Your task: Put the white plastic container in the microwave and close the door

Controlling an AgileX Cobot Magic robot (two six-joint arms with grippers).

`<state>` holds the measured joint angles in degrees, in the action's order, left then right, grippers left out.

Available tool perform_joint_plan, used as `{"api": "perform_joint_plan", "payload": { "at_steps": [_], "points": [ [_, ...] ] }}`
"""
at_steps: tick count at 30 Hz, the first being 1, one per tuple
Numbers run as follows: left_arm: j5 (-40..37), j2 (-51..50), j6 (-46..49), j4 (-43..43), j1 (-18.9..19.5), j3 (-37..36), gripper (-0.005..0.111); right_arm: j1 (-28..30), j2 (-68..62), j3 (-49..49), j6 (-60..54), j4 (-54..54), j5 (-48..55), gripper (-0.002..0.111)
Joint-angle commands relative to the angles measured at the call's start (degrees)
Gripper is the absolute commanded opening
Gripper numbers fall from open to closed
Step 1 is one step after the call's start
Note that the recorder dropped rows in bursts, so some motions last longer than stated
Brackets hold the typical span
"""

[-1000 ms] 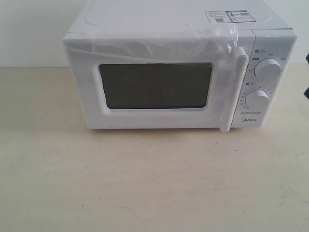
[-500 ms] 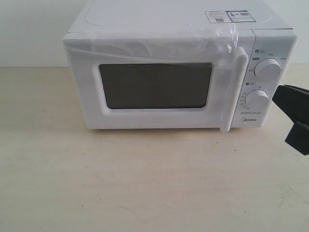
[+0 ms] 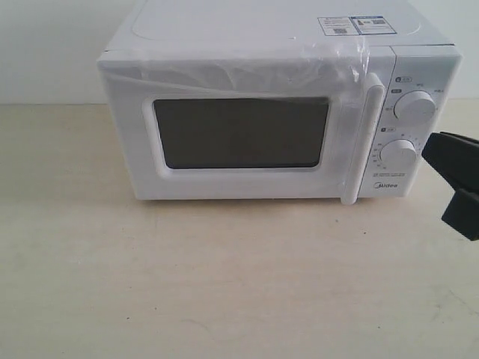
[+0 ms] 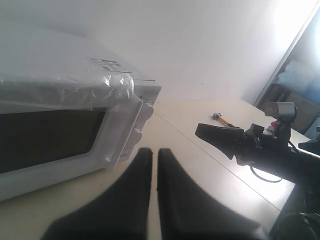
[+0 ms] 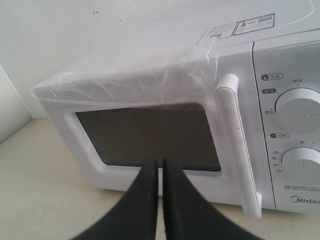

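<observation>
The pale bench (image 3: 224, 284) fills the lower frame of the exterior view. At centre stands the microwave (image 3: 224, 30). Its door (image 3: 127, 134) sits flush against the body, with loose clear film (image 3: 247, 71) wrinkled along the door's top. Nothing can be made out behind the dark window (image 3: 239, 133). Right of the window runs the vertical handle (image 3: 363, 138), then two knobs (image 3: 414, 106), one above the other. At the right edge, level with the lower knob, hangs the right claw (image 3: 453, 187). Its wrist view shows the fingers (image 5: 145, 200) pressed together on nothing, pointing at the window. The left claw (image 4: 151, 155), seen only in its own wrist view, is likewise pressed together and empty, above the bench.
</observation>
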<state>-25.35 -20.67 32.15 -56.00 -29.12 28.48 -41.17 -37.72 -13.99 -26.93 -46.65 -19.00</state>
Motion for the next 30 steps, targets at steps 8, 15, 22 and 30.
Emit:
{"api": "perform_joint_plan", "payload": {
  "at_steps": [8,15,22,30],
  "points": [
    [0.5,2.77,9.47,5.86,10.55,-0.8,0.004,-0.1,0.46,0.19,-0.19,0.69,0.08,0.0],
    [0.78,12.48,12.54,18.14,18.73,-3.49,0.004,-0.1,0.46,0.19,0.06,0.69,0.08,0.0],
    [1.16,17.93,12.54,19.95,22.69,-5.9,0.004,-0.1,0.46,0.19,0.06,0.69,0.08,0.0],
    [1.76,20.67,12.54,24.1,25.14,-9.31,0.004,-0.1,0.46,0.19,0.06,0.69,0.08,0.0]
  ]
}}
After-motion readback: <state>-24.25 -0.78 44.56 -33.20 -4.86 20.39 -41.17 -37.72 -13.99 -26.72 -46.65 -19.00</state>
